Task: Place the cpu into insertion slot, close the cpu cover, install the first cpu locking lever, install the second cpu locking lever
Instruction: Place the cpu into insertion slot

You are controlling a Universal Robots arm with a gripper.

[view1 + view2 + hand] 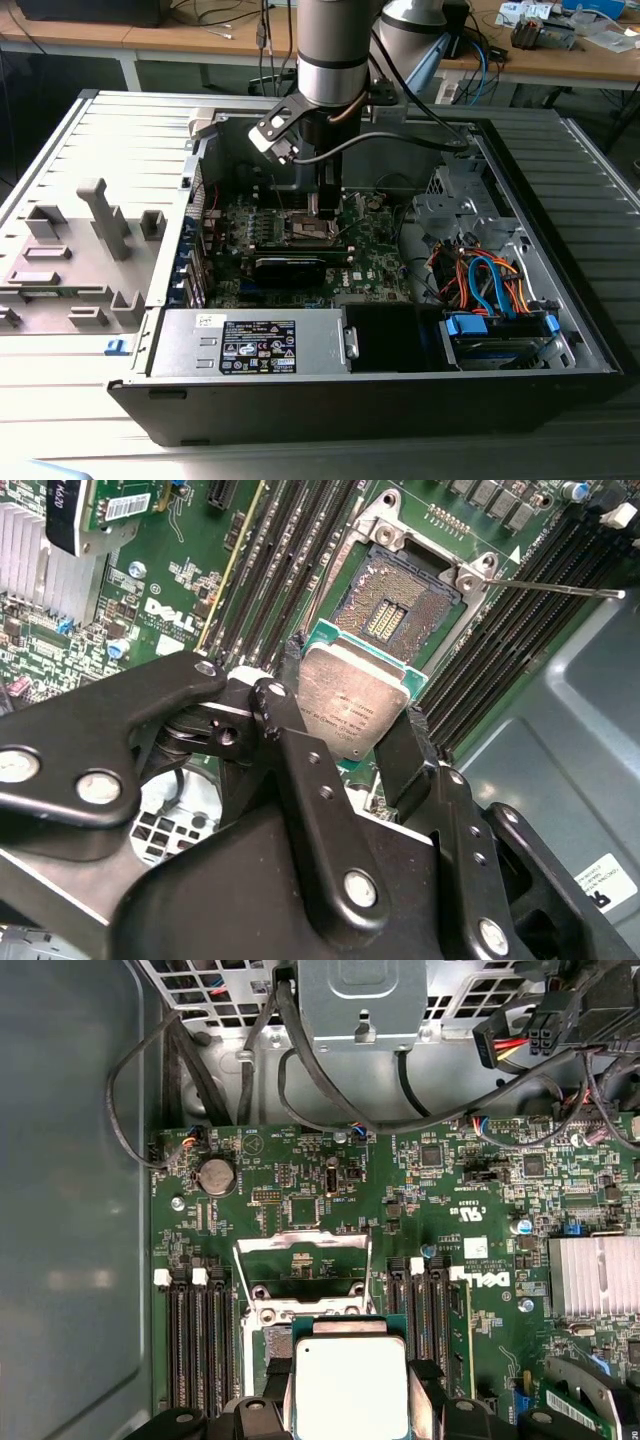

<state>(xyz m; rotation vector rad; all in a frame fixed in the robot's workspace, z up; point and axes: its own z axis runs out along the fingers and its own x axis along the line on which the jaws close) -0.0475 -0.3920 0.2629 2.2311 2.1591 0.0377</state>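
My gripper (pixel 354 690) is shut on the cpu (pixel 352 708), a flat square chip with a silver-grey top, held by two opposite edges between the black fingers (pixel 292 660). The chip hangs just above the motherboard and beside the insertion slot (pixel 395 608), which lies open with its dark pin field bare. In the first wrist view the cpu (pixel 350 1388) covers part of the slot, and the cpu cover (pixel 300 1252) stands swung up beyond it. A thin locking lever (pixel 560 588) sticks out sideways from the socket. In the exterior view the gripper (pixel 325 208) hovers over the slot (pixel 308 230).
Black memory slots (pixel 300 550) flank the socket on both sides. A finned heatsink (pixel 597 1275) sits on the board, and cables (pixel 300 1070) loop near the case wall. The power supply (pixel 250 345) and the drive bay with orange and blue cables (pixel 490 285) fill the case front.
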